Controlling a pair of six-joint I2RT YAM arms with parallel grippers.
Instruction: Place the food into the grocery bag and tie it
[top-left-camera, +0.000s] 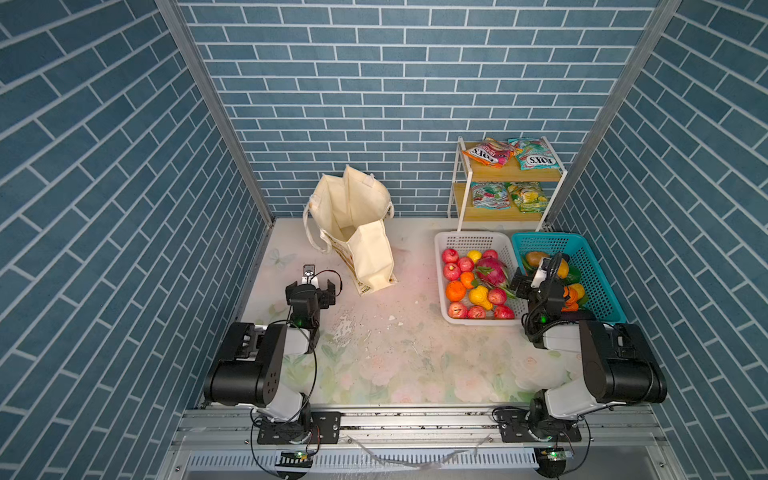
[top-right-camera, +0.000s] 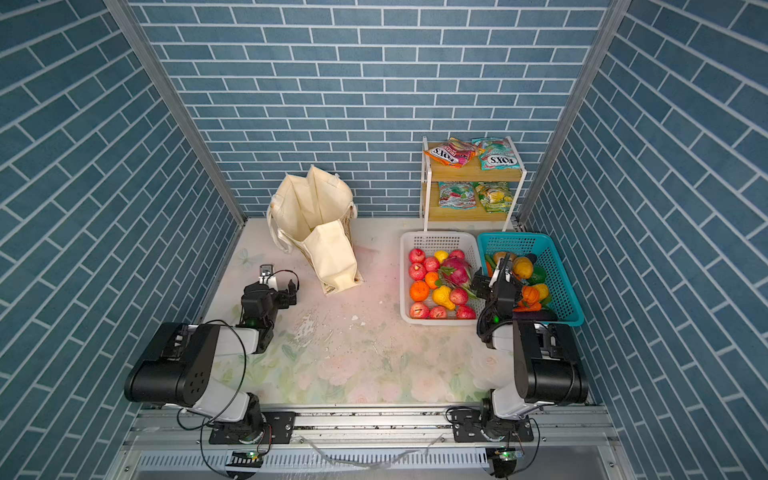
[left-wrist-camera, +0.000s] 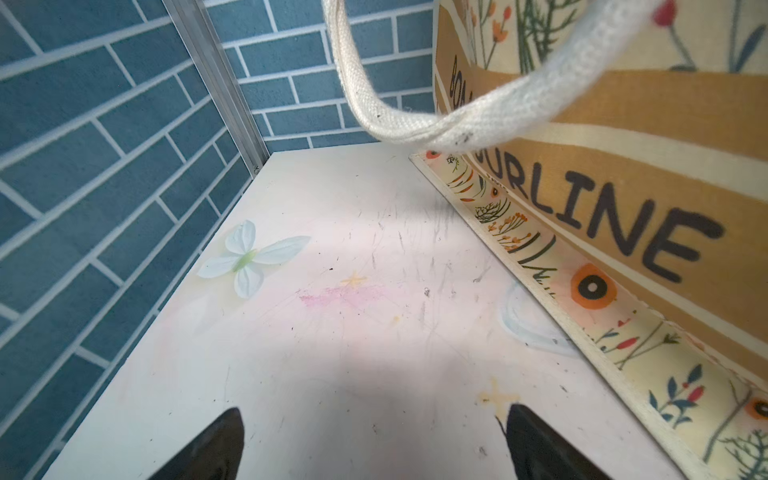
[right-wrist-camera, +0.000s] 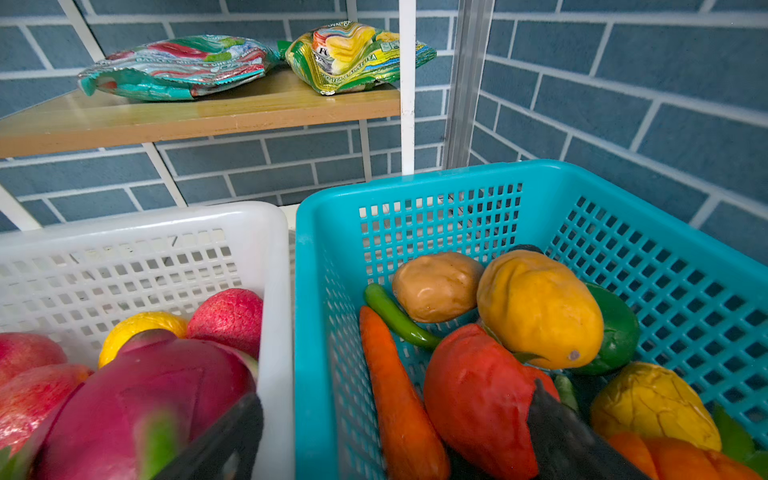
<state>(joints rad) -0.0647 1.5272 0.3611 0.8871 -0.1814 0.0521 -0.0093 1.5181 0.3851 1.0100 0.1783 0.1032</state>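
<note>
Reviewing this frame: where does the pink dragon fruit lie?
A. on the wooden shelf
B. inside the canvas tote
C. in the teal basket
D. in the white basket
D: in both top views the dragon fruit lies inside the white basket, among the red apples.

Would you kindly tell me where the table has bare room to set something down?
The widest bare table lies between my two arms, in front of the grocery bag and the white basket; a narrower strip runs between bag and left wall. Crowded: that basket, the teal basket, the shelf rack.
</note>
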